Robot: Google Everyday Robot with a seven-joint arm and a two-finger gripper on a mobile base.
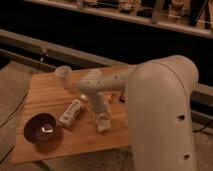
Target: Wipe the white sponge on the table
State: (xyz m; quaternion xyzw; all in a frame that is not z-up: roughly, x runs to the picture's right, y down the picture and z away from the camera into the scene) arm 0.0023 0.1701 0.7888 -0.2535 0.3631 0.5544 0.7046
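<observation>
**Shut claw moves above the desk**

On the left of the desk (44,96), at about 8 o'clock from its middle, stands a dark bowl (42,129). Just beside it, at 2 o'clock from the bowl, a white bottle (70,112) lies on its side. A pale cup (63,76) stands upright near the far edge, at 11 o'clock. Right of the bottle, near the middle of the desk, the claw (102,119) points down and is shut, with the white sponge (103,126) right below it. The big white arm (160,105) comes in from 4 o'clock.
</observation>
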